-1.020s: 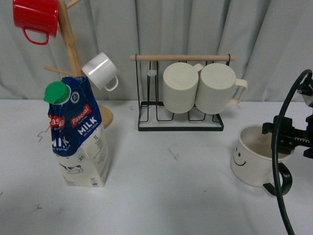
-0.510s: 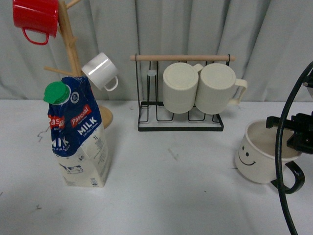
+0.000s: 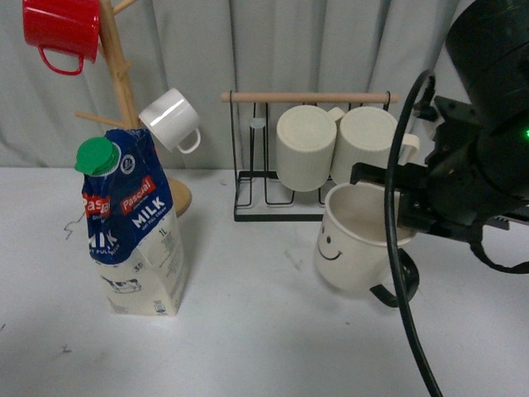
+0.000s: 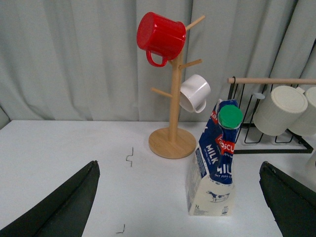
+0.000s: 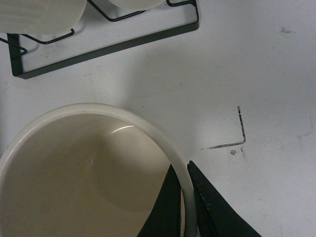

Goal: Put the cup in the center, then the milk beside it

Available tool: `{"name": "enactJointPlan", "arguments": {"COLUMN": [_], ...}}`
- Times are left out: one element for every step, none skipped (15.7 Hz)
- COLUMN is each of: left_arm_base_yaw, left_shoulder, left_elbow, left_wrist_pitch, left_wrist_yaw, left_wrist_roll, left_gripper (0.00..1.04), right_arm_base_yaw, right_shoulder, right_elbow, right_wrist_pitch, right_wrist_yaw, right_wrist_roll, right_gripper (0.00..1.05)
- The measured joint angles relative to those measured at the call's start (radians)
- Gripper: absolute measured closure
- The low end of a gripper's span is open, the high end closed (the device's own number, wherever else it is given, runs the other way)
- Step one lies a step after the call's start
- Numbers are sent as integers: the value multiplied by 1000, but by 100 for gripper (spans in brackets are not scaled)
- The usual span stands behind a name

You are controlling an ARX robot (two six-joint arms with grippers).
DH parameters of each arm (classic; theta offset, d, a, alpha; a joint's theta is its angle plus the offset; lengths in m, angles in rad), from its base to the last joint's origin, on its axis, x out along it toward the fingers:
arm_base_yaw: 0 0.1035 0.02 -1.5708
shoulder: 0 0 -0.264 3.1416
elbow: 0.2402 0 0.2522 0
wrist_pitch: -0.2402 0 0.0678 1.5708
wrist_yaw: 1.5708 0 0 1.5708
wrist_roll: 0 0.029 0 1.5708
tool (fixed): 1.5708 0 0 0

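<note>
Fingers [image 4: 69, 202] of the left gripper [image 4: 178, 164] spread wide and empty, facing the milk [image 3: 132, 223], which stands upright at the table's [image 3: 248, 347] left. Further in, the right gripper [image 3: 402, 215] pinches the cup [image 3: 351, 244] by its rim, one finger inside and one outside. It holds the cup tilted, smiley forward, right of the table's middle and beside a black corner mark [image 5: 240, 132]. Behind stand the wire rack [image 3: 273, 217] and mug tree [image 3: 124, 91].

The cream cup [image 3: 354, 241] with a black smiley face and black loop handle sits tilted, right of the table's middle, beside a black corner mark [image 5: 241, 133]. The blue-topped, green-capped Pascual milk carton [image 3: 136, 240] stands upright, well left.
</note>
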Motion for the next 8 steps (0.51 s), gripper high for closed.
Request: {"name": "enactJointPlan", "arguments": {"left_arm_base_yaw": [0, 0, 0, 0, 0, 0, 0, 0], "left_shoulder": [0, 0, 0, 0, 0, 0, 0, 0], "left_elbow": [0, 0, 0, 0, 0, 0, 0, 0], "left_wrist_pitch": [0, 0, 0, 0, 0, 0, 0, 0], "left_wrist_yaw": [0, 0, 0, 0, 0, 0, 0, 0], "left_wrist_roll": [0, 0, 0, 0, 0, 0, 0, 0], "left_gripper": [7, 7, 7, 7, 7, 7, 7, 7], "right_arm_base_yaw": [18, 32, 39, 45, 51, 56, 57, 64], "right_shoulder": [21, 51, 71, 88, 108, 121, 136, 148], "right_elbow": [23, 58, 88, 109, 129, 139, 153, 159], "right_wrist_pitch": [-22, -55, -74, -92, -110, -119, -129, -133], "right_wrist_yaw": [19, 37, 56, 71, 85, 85, 81, 81], "right_wrist_roll": [18, 45, 63, 72, 84, 97, 112, 123], "right_gripper": [101, 101, 101, 101, 101, 101, 101, 101]}}
